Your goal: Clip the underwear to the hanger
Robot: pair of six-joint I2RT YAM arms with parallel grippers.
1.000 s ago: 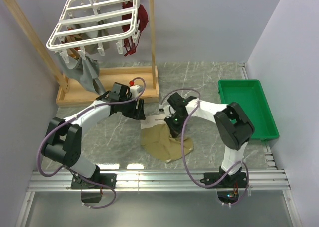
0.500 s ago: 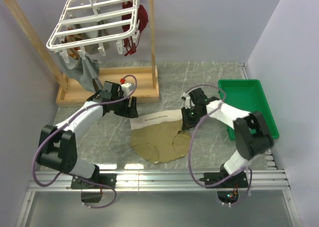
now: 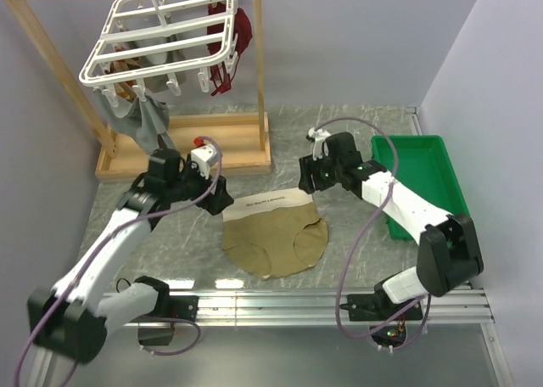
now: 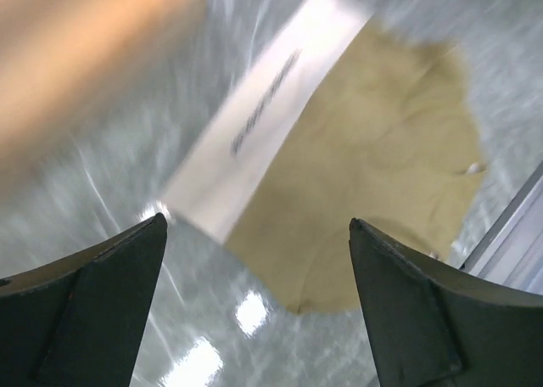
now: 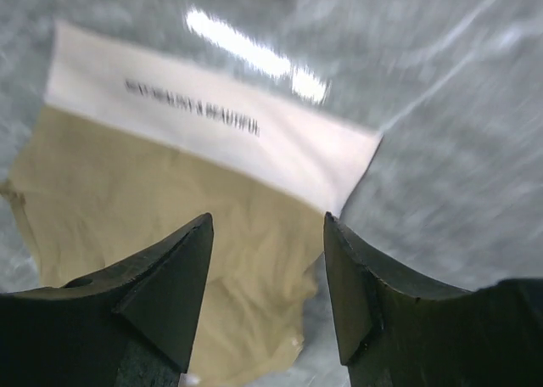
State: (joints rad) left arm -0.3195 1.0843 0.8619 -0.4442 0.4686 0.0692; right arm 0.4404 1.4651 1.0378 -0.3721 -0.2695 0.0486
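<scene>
Now, underwear (image 3: 273, 238): spread flat on the table (image 3: 356, 128) between the two grippers, with the white waistband (image 3: 265, 202) on its far edge.
Handling: probably light, limp cloth that sags; the waistband looks the firmest place to pinch, near its corners.
Left gripper (image 3: 219, 193): jaws wide apart, empty, by the waistband's left corner.
Right gripper (image 3: 306, 177): jaws parted, empty, by the right corner.
Hanger (image 3: 161, 39): hung well apart at far left, clips dangling.

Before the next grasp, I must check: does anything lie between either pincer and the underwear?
Nothing visible does. The underwear lies spread flat, and the left pincer and right pincer hover open at both ends of its white waistband.
</scene>
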